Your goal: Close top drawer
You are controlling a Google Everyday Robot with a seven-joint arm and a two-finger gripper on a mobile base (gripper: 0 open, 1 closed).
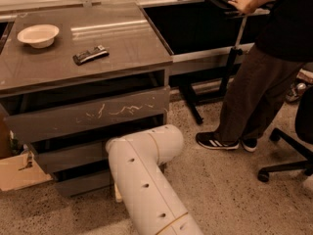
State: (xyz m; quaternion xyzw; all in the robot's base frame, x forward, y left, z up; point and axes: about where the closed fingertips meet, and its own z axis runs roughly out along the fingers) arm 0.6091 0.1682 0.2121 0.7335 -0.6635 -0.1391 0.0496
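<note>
The top drawer [88, 115] is a wide grey-brown front panel with pale squiggly scratches, just under the cabinet top. It stands pulled out, with a dark gap above it. My white arm [146, 180] rises from the bottom of the view and bends in front of the lower drawers. My gripper [118, 193] hangs low under the arm's bend, near the floor in front of the bottom drawer, and is almost wholly hidden by the arm. It is below the top drawer and apart from it.
On the cabinet top [127, 43] lie a white bowl [38, 35] and a dark wrapped snack bar. A cardboard box [19, 170] sits on the floor at the left. A person [274, 77] stands at the right beside a laptop stand [230, 58], and a chair base [288, 163] lies further right.
</note>
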